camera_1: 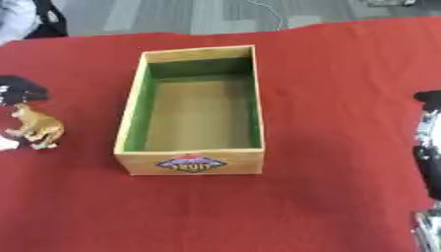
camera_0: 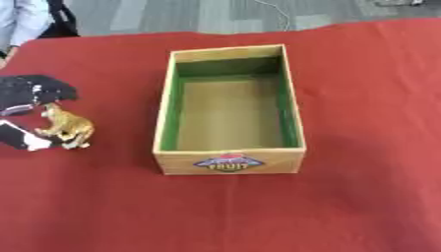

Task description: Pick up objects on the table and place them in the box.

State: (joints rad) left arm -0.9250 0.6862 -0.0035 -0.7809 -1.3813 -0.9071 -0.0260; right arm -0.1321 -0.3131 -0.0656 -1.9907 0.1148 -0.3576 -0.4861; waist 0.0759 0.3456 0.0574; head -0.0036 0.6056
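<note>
Meanwhile, toy lion (camera_0: 67, 128) on its side, lengthwise from left to right; left hand (camera_0: 30, 93) beside it, grip unclear.

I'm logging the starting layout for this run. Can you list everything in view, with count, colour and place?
Open wooden box with green inner walls: one, tan, centre of table, nothing inside, label on near wall.
Small tan animal figurine: one, golden brown, lying on its side left of the box, apart from it.
Red tablecloth: one, red, covering the table.
Robot's left hand: one, black, at the left edge just behind the figurine; a white and black part below it; fingers unclear.
Robot's right arm: one, black and silver, at the right edge in the right eye view; hand not seen.
</note>
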